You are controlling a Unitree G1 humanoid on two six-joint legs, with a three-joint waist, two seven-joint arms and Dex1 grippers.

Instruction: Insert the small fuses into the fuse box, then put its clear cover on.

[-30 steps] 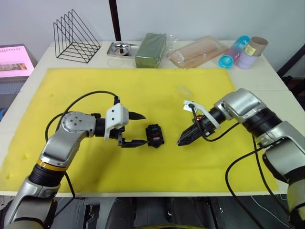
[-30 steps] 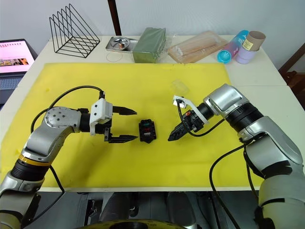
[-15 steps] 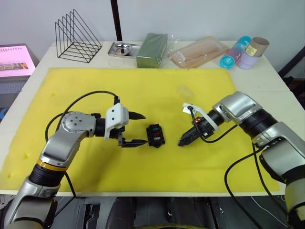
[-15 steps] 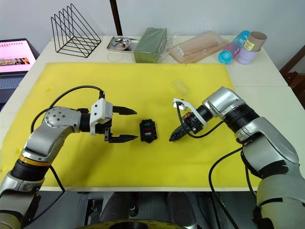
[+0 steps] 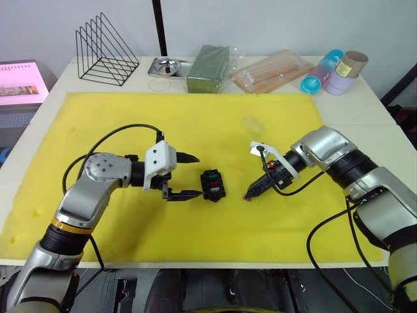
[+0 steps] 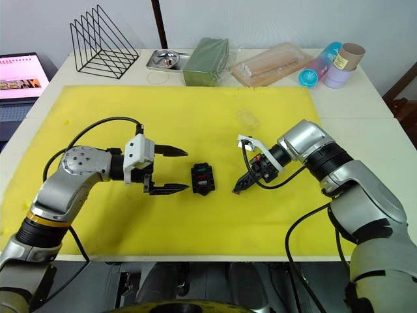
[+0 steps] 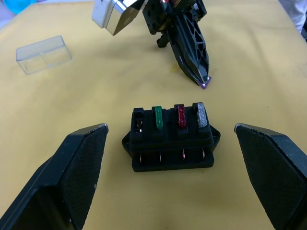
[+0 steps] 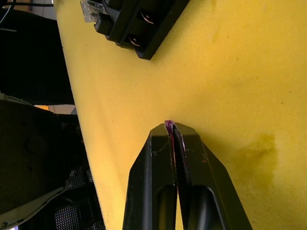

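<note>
Fuse box (image 7: 172, 139) holds green, red and grey fuses, wrist view shows; right pincer (image 7: 205, 84) pinches purple fuse (image 8: 169, 124); left pincer (image 5: 189, 176) gapes.

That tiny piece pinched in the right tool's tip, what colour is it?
Purple. The fuse shows best in the left wrist view, peeking from the right tool.

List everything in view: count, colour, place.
Fuse box: one, black, mid mat, between the hands.
Fuses in box: three, green, red, grey; one slot empty.
Purple fuse: one, pinched in the right hand's tips.
Cover: one, clear, on the mat beyond the box.
Mat: one, yellow, on the table.
Wire rack, metal tray, green packet, bag of sticks, tubes: along the far edge.
Laptop: far left.
Left hand: open.
Right hand: shut.
</note>
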